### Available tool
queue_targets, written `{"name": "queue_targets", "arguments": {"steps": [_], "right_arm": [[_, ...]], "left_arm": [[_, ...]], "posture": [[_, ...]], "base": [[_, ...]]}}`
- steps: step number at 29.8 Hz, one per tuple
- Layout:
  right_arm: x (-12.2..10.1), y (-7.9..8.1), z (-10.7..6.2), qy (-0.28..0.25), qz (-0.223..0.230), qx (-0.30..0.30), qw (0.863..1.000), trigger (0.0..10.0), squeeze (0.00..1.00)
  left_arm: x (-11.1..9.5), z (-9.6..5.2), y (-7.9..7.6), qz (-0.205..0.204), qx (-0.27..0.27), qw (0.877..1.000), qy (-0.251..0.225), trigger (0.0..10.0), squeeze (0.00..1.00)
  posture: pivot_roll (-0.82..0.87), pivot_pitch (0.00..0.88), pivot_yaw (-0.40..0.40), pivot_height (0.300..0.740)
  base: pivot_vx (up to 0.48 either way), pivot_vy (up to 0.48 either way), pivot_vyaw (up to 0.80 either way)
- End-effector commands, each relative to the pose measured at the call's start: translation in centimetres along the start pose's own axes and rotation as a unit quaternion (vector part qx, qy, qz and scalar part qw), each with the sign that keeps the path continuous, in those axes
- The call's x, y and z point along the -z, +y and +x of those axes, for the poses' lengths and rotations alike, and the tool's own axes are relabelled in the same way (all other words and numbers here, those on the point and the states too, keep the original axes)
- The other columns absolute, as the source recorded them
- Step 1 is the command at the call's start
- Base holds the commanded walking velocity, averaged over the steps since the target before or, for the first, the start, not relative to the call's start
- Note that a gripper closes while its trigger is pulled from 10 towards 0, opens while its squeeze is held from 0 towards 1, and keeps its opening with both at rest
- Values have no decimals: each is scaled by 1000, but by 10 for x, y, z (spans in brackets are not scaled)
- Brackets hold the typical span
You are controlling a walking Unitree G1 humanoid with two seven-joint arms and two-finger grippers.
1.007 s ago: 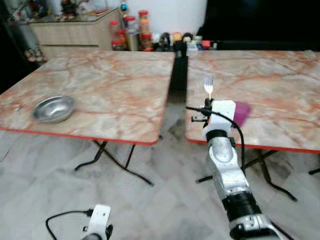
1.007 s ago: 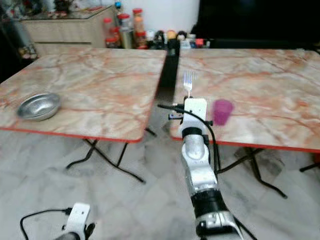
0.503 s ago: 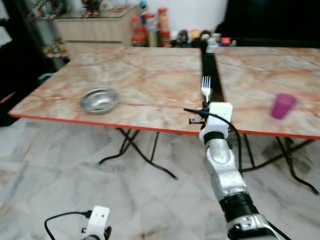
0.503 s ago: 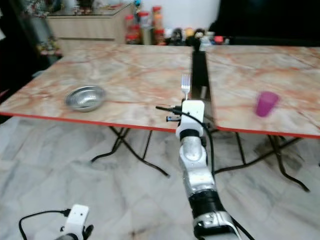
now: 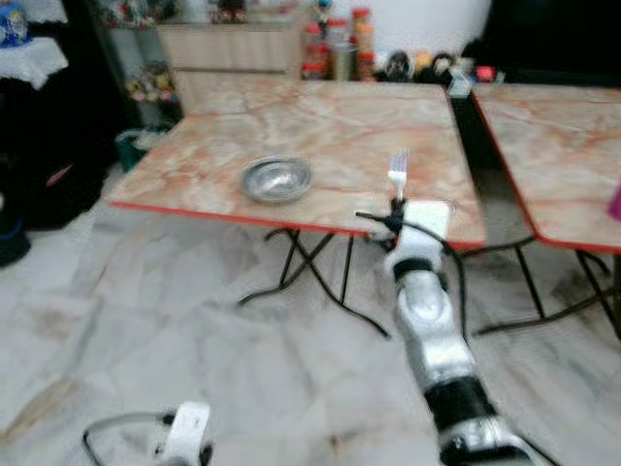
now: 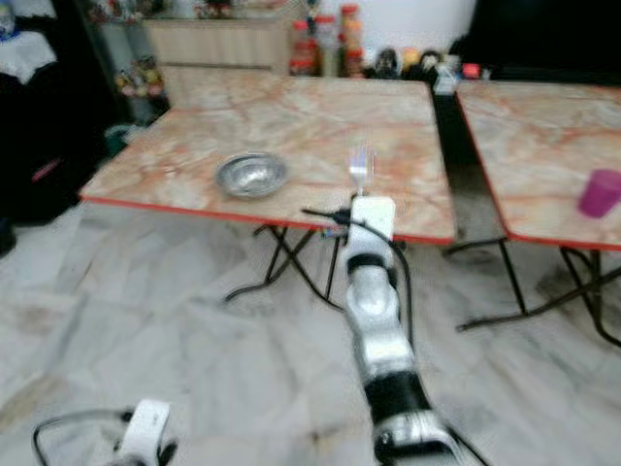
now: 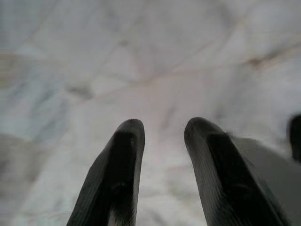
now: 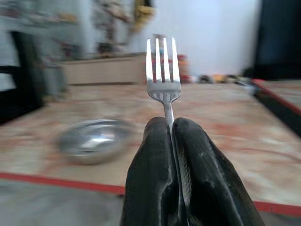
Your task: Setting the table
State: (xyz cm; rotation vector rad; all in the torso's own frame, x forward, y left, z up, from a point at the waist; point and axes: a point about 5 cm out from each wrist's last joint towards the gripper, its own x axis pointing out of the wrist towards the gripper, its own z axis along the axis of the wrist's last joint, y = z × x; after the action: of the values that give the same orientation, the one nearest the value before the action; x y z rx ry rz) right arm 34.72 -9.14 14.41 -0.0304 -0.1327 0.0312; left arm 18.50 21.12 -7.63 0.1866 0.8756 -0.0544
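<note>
My right gripper (image 8: pixel 170 123) is shut on a silver fork (image 8: pixel 162 70), held about level with its tines pointing forward. In the eye views the fork (image 5: pixel 398 173) stands in front of the near edge of the left marble table (image 5: pixel 378 116), raised by my right arm. A metal bowl (image 5: pixel 277 179) rests on that table near its front edge, left of the fork. A purple cup (image 6: pixel 600 192) stands on the right table (image 6: pixel 524 107). My left gripper (image 7: pixel 162 129) hangs low over the floor with its fingers apart and nothing between them.
Two marble-topped folding tables with red edges stand side by side with a dark gap between them. Jars and bottles (image 5: pixel 340 53) line the far wall beside a wooden cabinet (image 5: pixel 228 49). Dark furniture (image 5: pixel 39 146) stands at the left. Pale marble floor lies ahead.
The whole view has swung right to left: the bowl and the left table now sit nearer the centre and the cup at the far right. The fork stays gripped about level.
</note>
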Motion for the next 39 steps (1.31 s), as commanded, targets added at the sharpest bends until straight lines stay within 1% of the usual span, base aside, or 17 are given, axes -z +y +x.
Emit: {"name": "queue_targets", "arguments": {"steps": [1, 14, 17, 19, 26, 32, 39], "right_arm": [[-6, -10, 3, -16, -5, 13, 1000, 10000, 0], [-5, -9, 1, -14, -2, 14, 1000, 10000, 0], [-6, -9, 1, -16, 8, 11, 1000, 10000, 0], [-7, -9, 2, -17, 7, 10, 1000, 10000, 0], [-7, -9, 0, -20, 13, 12, 1000, 10000, 0], [-8, -7, 0, -22, 7, 10, 1000, 10000, 0], [-10, -5, 1, -25, 1, -3, 1000, 10000, 0]], "left_arm": [[-3, 1, -6, 13, 8, 1000, -6, 10000, 0], [-1, 1, -5, 8, 6, 1000, -4, 10000, 0], [-3, 1, -6, 8, 4, 1000, -6, 10000, 0], [-4, 1, -5, 8, 4, 1000, -7, 10000, 0], [-6, 2, -4, 8, 1, 1000, -9, 10000, 0], [-6, 2, -3, 6, -1, 1000, -8, 10000, 0], [-4, 2, -6, -1, -2, 1000, -7, 10000, 0]], "posture": [[-14, 0, 34, 736], [-16, 0, 32, 736], [-19, 0, 32, 736], [-20, 0, 33, 736], [-16, 0, 34, 736], [-13, 0, 34, 736], [-8, 0, 25, 736]], "base": [[0, 0, 0], [20, 0, 0], [360, 0, 0], [409, 0, 0], [416, 0, -771], [440, 0, 0], [441, 0, 0]]}}
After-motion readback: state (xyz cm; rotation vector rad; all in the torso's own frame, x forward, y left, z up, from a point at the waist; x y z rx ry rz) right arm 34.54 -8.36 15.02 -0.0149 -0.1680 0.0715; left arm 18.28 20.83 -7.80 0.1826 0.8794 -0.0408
